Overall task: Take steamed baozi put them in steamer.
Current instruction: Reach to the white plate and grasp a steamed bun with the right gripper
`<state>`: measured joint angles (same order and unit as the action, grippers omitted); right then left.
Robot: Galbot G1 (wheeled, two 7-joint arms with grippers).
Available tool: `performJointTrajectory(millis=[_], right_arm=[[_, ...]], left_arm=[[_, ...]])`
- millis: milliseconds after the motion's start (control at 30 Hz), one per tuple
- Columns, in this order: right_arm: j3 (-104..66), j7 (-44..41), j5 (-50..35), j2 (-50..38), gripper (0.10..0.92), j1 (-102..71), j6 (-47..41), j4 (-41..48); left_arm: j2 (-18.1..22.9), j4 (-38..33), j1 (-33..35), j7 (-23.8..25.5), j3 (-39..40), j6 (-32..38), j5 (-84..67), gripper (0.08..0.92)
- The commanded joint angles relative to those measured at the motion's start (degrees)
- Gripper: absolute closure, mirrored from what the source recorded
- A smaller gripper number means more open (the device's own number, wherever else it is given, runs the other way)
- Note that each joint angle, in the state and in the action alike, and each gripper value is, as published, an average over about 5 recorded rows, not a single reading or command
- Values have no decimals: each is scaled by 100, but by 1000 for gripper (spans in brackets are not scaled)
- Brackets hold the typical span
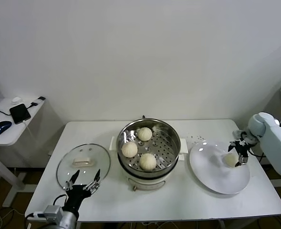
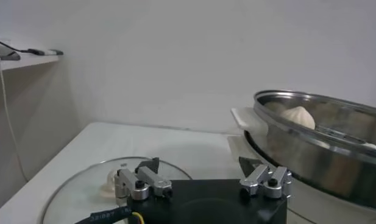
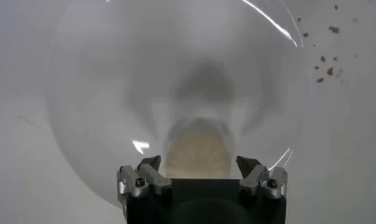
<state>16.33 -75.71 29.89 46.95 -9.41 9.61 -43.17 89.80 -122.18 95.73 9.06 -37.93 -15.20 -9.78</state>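
Three cream-white baozi lie on the perforated tray of the steel steamer at the table's middle. A fourth baozi rests on the white plate to the right. My right gripper is open, its fingers standing on either side of that baozi without closing on it. My left gripper is open and empty at the table's front left, beside the glass lid; in its wrist view the steamer stands close by.
The round glass lid with a cream handle lies flat left of the steamer. A side table with a phone and a mouse stands at far left. Small dark crumbs dot the tabletop beyond the plate.
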Motion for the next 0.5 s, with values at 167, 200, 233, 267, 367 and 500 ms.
performJointTrajectory(millis=[167,200,233,267,367,500], right_arm=[[-81,101,457,131,203,-51,58,163],[-85,118,469,142,203,-53,57,177],[-88,137,480,152,203,-56,56,189],[-89,150,485,161,203,-61,54,195],[-99,177,495,177,203,-86,46,194],[-118,209,475,193,203,-103,34,200]], left_arm=[[-8,58,4,-5,-42,8,-4,177],[-10,66,3,-6,-47,9,-3,177],[-12,73,-1,-7,-48,10,-2,177],[-11,79,-6,-8,-47,10,0,177],[-7,86,-19,-8,-34,8,4,177],[-7,92,-24,-8,-31,7,6,177]])
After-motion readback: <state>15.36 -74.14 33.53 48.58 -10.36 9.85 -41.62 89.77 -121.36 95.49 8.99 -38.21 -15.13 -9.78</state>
